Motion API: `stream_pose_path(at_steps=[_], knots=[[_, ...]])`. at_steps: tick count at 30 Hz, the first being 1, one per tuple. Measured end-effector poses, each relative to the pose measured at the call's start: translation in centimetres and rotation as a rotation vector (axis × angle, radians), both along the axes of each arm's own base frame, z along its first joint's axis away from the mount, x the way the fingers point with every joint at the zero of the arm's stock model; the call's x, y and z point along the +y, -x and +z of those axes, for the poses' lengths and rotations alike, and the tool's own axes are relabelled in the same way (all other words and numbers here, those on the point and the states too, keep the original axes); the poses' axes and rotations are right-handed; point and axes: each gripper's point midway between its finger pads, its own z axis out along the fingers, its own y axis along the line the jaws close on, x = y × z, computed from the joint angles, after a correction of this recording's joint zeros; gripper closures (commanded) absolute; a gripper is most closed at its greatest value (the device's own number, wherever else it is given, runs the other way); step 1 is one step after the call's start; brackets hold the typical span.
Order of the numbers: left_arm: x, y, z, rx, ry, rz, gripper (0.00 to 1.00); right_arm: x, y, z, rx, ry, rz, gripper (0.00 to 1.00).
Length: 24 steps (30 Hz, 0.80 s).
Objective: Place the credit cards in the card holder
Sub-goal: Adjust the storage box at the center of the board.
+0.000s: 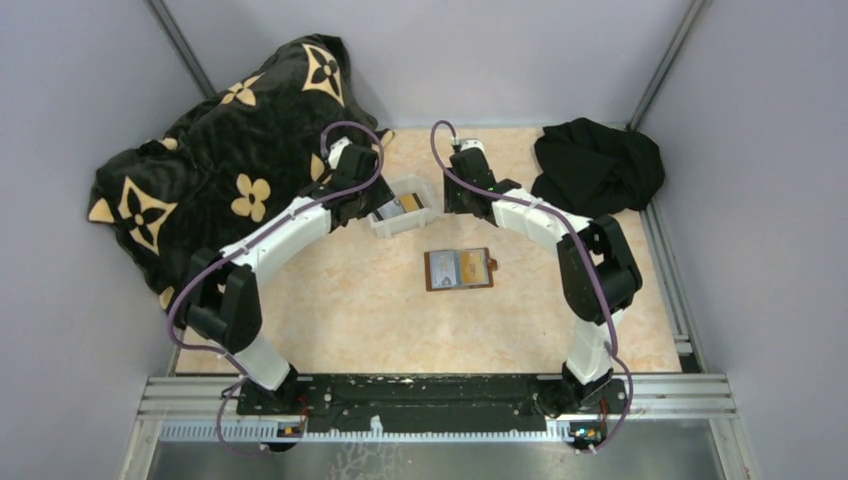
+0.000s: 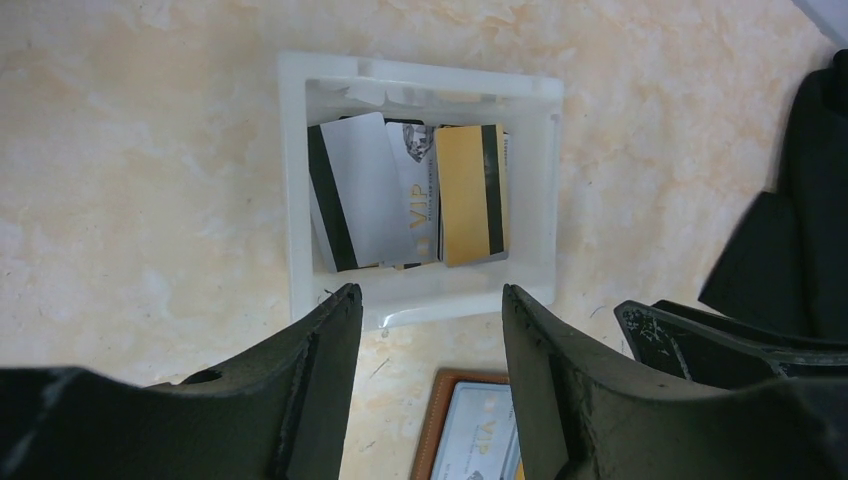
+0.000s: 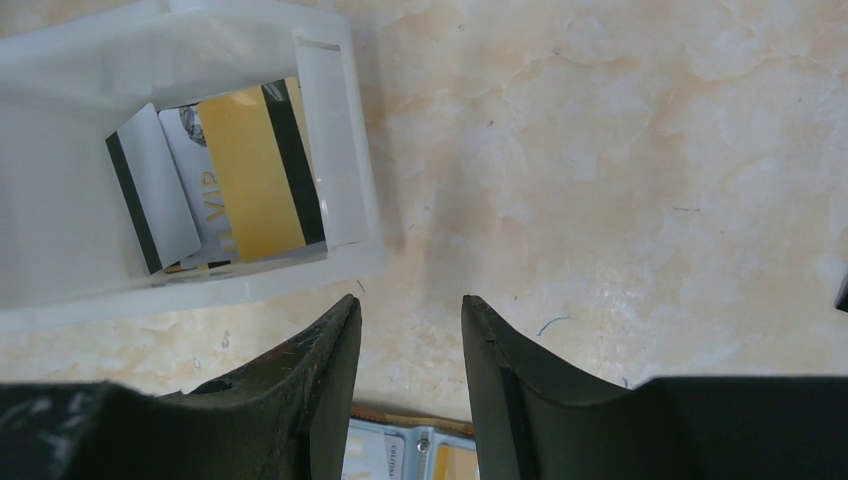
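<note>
A white tray (image 2: pixel 295 180) holds the loose credit cards: a silver one (image 2: pixel 350 195) with a black stripe, a pale VIP one (image 2: pixel 420 200) and a gold one (image 2: pixel 472 195). My left gripper (image 2: pixel 430 292) hangs open just above the tray's near rim, with nothing between its fingers. My right gripper (image 3: pixel 408 300) is open and empty over bare table, to the right of the tray (image 3: pixel 335 150) and gold card (image 3: pixel 255 170). The brown card holder (image 1: pixel 459 268) lies open and flat nearer the bases, with cards in its pockets. Its edge (image 2: pixel 470 420) shows below my left fingers.
A black blanket with tan flower patterns (image 1: pixel 220 170) is heaped at the far left, close to the left arm. A crumpled black cloth (image 1: pixel 598 165) lies at the far right. Grey walls enclose the marbled tabletop (image 1: pixel 350 310).
</note>
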Motion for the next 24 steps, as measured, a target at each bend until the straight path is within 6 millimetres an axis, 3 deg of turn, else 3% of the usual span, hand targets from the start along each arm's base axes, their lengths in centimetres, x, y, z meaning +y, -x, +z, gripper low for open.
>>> stream_pose_path(at_steps=[8,14,24], knots=[[1.7,2.0,-1.2,0.048,-0.054,0.016,0.38,0.6,-0.4,0.5,-0.012,-0.020,0.012,0.57],[2.6,2.0,-2.2,0.076,-0.080,0.024,0.38,0.7,-0.3,0.5,-0.011,-0.027,0.019,0.57],[4.0,1.3,-7.4,0.190,-0.149,0.018,0.40,0.8,-0.3,0.5,-0.009,-0.029,0.023,0.57]])
